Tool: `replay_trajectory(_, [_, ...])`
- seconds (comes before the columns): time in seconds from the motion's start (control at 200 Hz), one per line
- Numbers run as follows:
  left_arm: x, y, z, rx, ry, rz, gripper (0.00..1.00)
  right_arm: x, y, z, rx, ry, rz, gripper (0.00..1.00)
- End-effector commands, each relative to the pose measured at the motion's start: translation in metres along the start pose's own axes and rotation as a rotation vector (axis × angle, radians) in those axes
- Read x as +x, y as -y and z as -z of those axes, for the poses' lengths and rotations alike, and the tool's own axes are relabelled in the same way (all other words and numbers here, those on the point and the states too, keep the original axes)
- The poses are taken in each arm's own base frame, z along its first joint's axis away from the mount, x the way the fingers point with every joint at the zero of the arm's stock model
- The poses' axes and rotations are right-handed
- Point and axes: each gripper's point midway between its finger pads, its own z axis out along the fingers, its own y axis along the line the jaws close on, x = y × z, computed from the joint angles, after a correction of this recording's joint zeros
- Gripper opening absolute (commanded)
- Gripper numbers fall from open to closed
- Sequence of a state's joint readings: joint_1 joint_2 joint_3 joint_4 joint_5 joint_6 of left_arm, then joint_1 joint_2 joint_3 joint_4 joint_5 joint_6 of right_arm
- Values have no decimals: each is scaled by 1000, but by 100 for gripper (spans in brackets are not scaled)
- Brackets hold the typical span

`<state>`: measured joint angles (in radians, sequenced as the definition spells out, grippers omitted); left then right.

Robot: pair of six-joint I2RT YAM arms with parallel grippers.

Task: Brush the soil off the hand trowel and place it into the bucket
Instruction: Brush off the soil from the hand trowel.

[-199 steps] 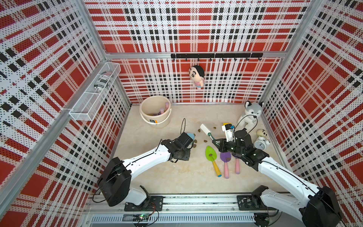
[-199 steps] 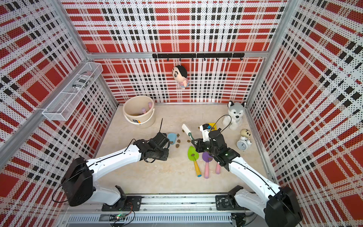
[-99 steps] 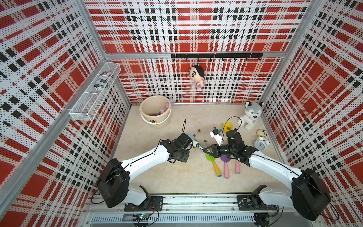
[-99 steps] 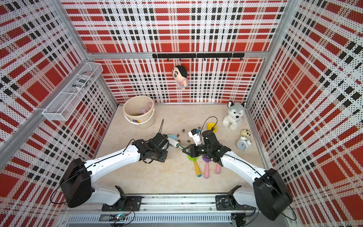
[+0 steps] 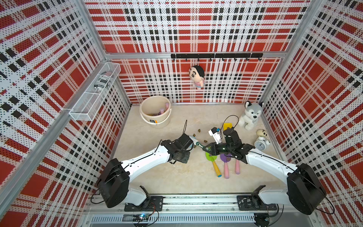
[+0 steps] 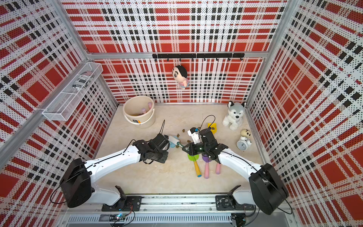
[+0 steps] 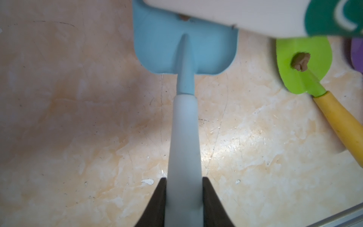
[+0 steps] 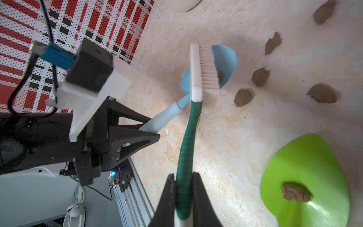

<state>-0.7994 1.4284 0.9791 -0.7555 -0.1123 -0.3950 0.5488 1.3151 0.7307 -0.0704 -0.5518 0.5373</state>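
Blue trowel (image 7: 184,45), handle clamped in left fingers (image 7: 157,202), meets right fingers' (image 8: 169,202) clamped brush (image 8: 195,68); soil (image 8: 243,97) lumps near its edge.

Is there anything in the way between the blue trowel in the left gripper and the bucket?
Nothing visible. The top views show only bare floor between the blue trowel and the bucket. Only the brush and a small soil lump lie over its blade.

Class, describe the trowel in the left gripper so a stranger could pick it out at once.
From the cream bucket in the floor's back corner, look towards the middle, where the left gripper holds a trowel by its pale handle. Unlike the green trowel and the purple trowel lying nearby, its blade is light blue.
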Motion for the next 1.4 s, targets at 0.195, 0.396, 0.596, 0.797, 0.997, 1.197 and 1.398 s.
replay_trajectory(0.195, [-18, 7, 15, 26, 74, -16, 0, -22, -7, 22, 16, 118, -9, 0])
replay_trajectory(0.396, [-18, 6, 16, 24, 83, -10, 0, -21, -37, 25, -151, 116, 15, 0])
replay_trajectory(0.596, [-22, 8, 20, 38, 102, 0, 0, 2, -48, 7, -242, 11, 11, 0])
replay_trajectory(0.797, [-20, 6, 19, 34, 97, 13, 0, 13, -26, -1, -163, -5, -22, 0])
replay_trajectory(0.997, [-21, 5, 21, 40, 106, 19, 0, 15, -4, -1, -100, 4, -78, 0])
replay_trajectory(1.197, [-18, 6, 20, 50, 102, 21, 0, 4, 8, 9, -38, 61, -97, 0])
replay_trajectory(1.398, [-18, 6, 21, 51, 107, 23, 0, -12, 1, 24, -24, 128, -76, 0])
